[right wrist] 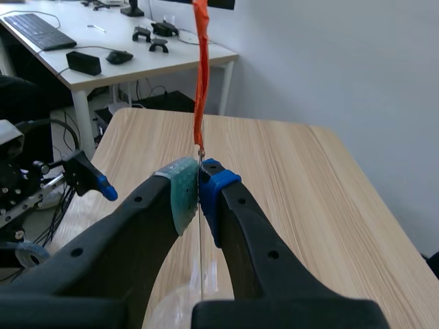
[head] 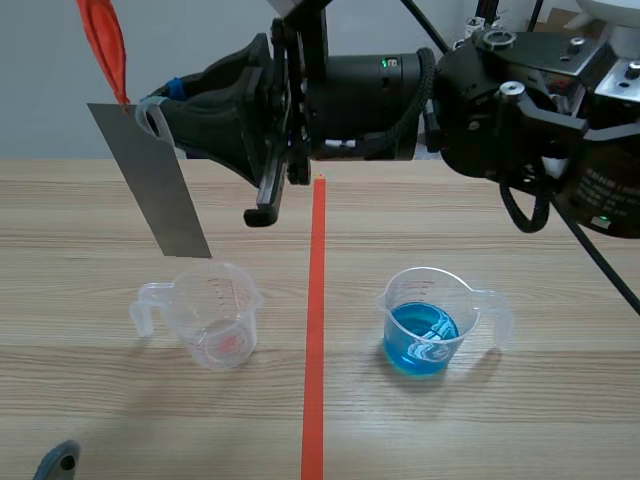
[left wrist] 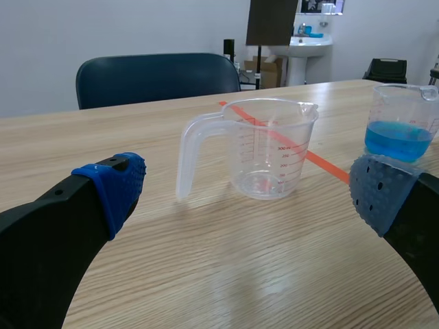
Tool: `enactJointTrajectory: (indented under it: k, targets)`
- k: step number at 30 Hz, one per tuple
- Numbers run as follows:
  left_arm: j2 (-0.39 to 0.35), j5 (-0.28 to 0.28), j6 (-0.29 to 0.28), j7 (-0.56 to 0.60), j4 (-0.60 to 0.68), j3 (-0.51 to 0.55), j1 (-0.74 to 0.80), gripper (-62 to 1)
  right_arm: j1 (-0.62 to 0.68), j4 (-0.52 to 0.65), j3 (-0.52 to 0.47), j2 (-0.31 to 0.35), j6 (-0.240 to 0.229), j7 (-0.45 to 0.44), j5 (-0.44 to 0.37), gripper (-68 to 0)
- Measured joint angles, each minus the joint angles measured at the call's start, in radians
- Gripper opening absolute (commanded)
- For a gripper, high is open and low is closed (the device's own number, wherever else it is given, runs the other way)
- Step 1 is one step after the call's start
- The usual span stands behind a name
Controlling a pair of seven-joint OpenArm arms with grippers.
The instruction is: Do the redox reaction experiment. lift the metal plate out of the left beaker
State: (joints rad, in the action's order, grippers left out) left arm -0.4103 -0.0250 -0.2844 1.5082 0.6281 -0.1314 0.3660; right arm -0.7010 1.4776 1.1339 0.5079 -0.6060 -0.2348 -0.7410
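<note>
The flat grey metal plate (head: 150, 180) hangs tilted in the scene view. Its lower corner is close above the rim of the clear plastic left beaker (head: 215, 315), so I judge it out of the beaker but barely clear. A thin orange-red strip (head: 105, 45) rises from its upper edge. The right gripper (head: 150, 118), on the arm reaching across from the right, pinches the plate's top. A second clear plastic beaker of blue liquid (head: 428, 320) stands beyond the orange-red tape line (head: 315, 330), well apart.

In the left wrist view the left gripper (left wrist: 247, 181) rests low over the wooden table (left wrist: 206, 274) with its fingers spread wide and nothing between them. The left beaker (left wrist: 267, 151) stands ahead of it, and the plate's (left wrist: 272, 20) dark lower end hangs above.

In the right wrist view the right gripper (right wrist: 199, 188) has its pads pressed together on the plate (right wrist: 200, 233), seen edge-on as a thin line.

The grip covers only a small patch at the top, so the plate could swing or slip down. Any sideways move before more height is gained could catch the low corner on the rim and tip the light beaker. Drips may also fall onto the table.
</note>
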Motion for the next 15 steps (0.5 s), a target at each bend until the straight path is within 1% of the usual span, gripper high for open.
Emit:
enactJointTrajectory:
  k: [3, 6, 13, 15]
  targets:
    - [0.000, 0.000, 0.000, 0.000, 0.000, 0.000, 0.000, 1.4, 0.000, 0.017, -0.008, 0.002, 0.000, 0.052, -0.038, -66.9]
    - [0.000, 0.000, 0.000, 0.000, 0.000, 0.000, 0.000, 1.4, 0.000, 0.022, -0.010, 0.002, 0.000, 0.081, -0.073, -66.9]
    - [0.000, 0.000, 0.000, 0.000, 0.000, 0.000, 0.000, 1.4, 0.000, 0.024, -0.049, 0.002, 0.000, 0.102, -0.091, -66.9]
    - [0.000, 0.000, 0.000, 0.000, 0.000, 0.000, 0.000, 1.4, 0.000, 0.024, -0.055, 0.002, 0.000, 0.114, -0.112, -66.9]
